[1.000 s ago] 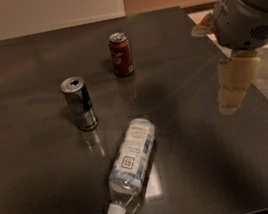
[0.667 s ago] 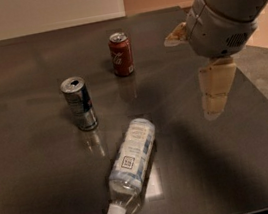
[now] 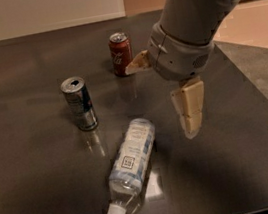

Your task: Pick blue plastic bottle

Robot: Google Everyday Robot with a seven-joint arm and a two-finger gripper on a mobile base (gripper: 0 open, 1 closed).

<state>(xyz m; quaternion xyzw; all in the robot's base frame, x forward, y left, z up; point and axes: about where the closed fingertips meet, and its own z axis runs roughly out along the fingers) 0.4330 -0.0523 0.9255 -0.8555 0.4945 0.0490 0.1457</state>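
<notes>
Nearby the blue plastic bottle (image 3: 132, 160) lying on its side, the tool (image 3: 159, 102) hovers; jaws wide apart.

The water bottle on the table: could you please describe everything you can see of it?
The water bottle is clear plastic, with a white screw cap and a white and pale-blue label bearing a small dark square logo. It lies on its side on the dark table, cap on and toward the near edge, base pointing away and to the right. Nothing but the table touches it. The gripper hangs open to its right, apart from it.
</notes>
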